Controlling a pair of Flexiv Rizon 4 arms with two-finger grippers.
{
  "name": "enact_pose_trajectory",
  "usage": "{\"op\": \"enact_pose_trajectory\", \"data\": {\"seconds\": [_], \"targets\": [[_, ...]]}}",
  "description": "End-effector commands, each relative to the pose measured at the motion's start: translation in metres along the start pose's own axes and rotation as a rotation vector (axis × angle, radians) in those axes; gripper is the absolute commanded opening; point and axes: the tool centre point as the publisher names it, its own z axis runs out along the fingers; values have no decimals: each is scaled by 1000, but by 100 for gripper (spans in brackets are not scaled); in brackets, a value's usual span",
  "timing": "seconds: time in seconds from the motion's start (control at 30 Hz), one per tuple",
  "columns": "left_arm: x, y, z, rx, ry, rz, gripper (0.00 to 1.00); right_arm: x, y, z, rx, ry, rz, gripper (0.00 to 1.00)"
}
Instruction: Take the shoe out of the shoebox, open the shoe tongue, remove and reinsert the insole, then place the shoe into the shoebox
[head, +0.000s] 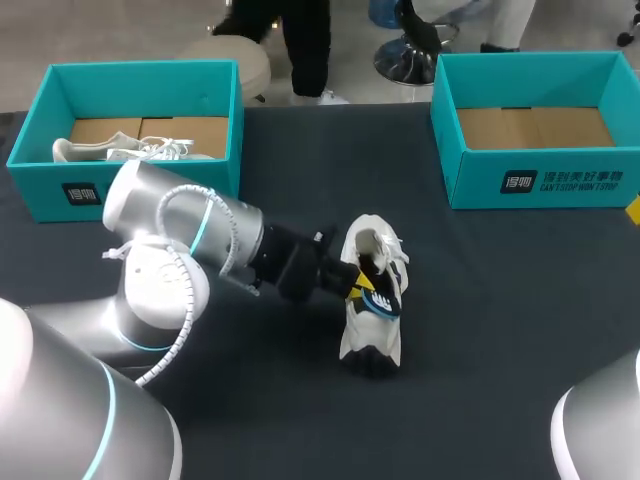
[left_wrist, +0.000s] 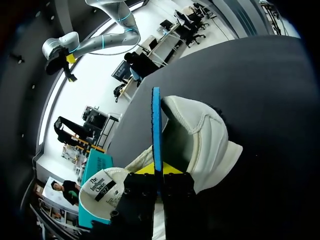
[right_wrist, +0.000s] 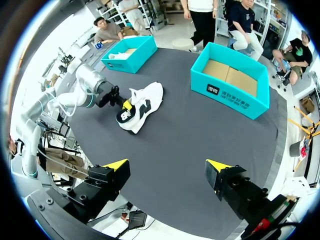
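While the left gripper (left_wrist: 160, 178) pinches the thin blue insole (left_wrist: 156, 125) edge-on between its two fingers, the white shoe (head: 375, 300) lies on the dark table (head: 500, 330) right at those fingertips, its opening just ahead of them and the insole rising across it. The right gripper (right_wrist: 167, 167) hangs with its fingers spread wide and nothing between them. The shoe lies well ahead of it, and one teal shoebox (right_wrist: 230, 95) sits farther ahead and off to one side.

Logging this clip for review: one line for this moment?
left claw: shut on insole, at shoe | right claw: open, empty | shoe: on table
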Motion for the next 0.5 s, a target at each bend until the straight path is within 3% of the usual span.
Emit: {"op": "enact_pose_trajectory", "data": {"seconds": [0.03,0.23,0.4,0.5], "targets": [[5,-2,4,0,6,0,0,-1,3,0,7,2,0,100],[2,-6,-2,2,-1,3,0,-1,3,0,7,2,0,100],[-4,-14,-8,14,-25,3,31,-1,3,0,7,2,0,100],[-6,-19,-10,21,-32,6,33,-1,3,0,7,2,0,100]]}}
